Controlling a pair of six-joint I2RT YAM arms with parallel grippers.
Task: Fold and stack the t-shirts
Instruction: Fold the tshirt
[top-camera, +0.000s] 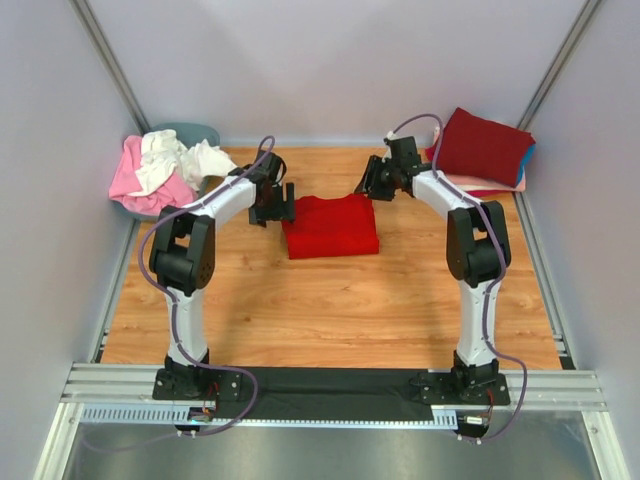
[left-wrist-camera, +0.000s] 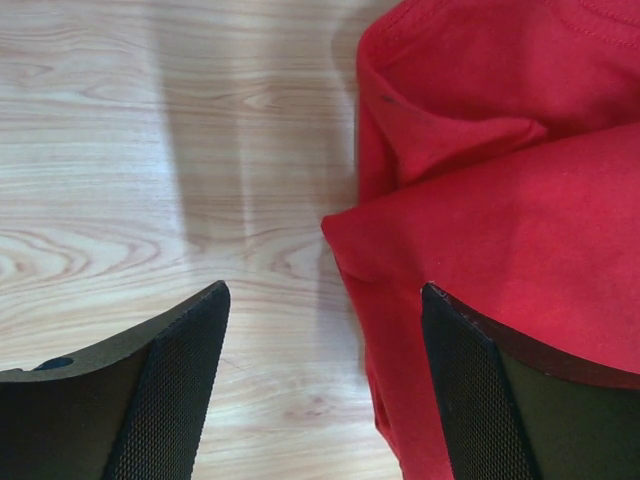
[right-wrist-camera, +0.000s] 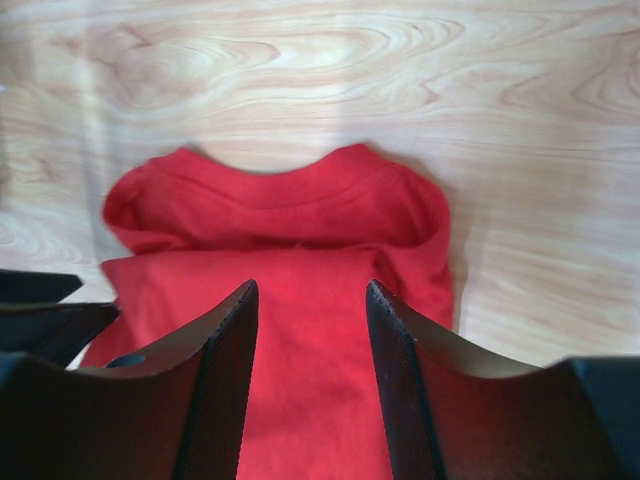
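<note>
A bright red t-shirt (top-camera: 330, 226) lies folded into a rectangle at the middle of the wooden table. My left gripper (top-camera: 275, 208) is open and empty at the shirt's left edge; in the left wrist view the shirt (left-wrist-camera: 500, 200) lies under the right finger, and the gripper (left-wrist-camera: 325, 300) spans its edge. My right gripper (top-camera: 368, 184) is open and empty above the shirt's far right corner; in the right wrist view the gripper (right-wrist-camera: 312, 300) hangs over the shirt's collar end (right-wrist-camera: 290, 240). A stack with a dark red shirt (top-camera: 485, 148) on top of pink and blue ones sits at far right.
A grey tub (top-camera: 190, 135) at the far left corner holds crumpled pink (top-camera: 135, 178) and white (top-camera: 180, 158) shirts. Grey walls enclose the table on three sides. A metal rail (top-camera: 330, 385) carries the arm bases at the near edge.
</note>
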